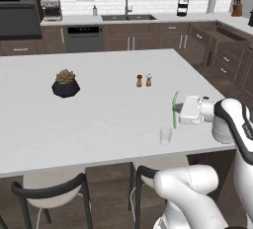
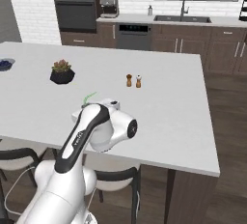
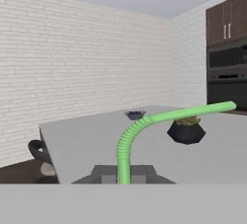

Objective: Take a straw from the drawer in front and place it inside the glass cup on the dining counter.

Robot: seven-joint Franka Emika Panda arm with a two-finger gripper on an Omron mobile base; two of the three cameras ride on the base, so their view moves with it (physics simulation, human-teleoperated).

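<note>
From the left base view you see the gripper (image 1: pixel 176 109) clamped on the straw (image 1: pixel 175 110), held above the dining counter (image 1: pixel 99 114), just over and to the right of the glass cup (image 1: pixel 165 135). From the right base view, your arm covers most of it; a green tip (image 2: pixel 89 97) pokes out above the wrist. In the hand view the straw (image 3: pixel 144 126) rises between the jaws, then bends right toward a dark potted plant (image 3: pixel 186 130).
</note>
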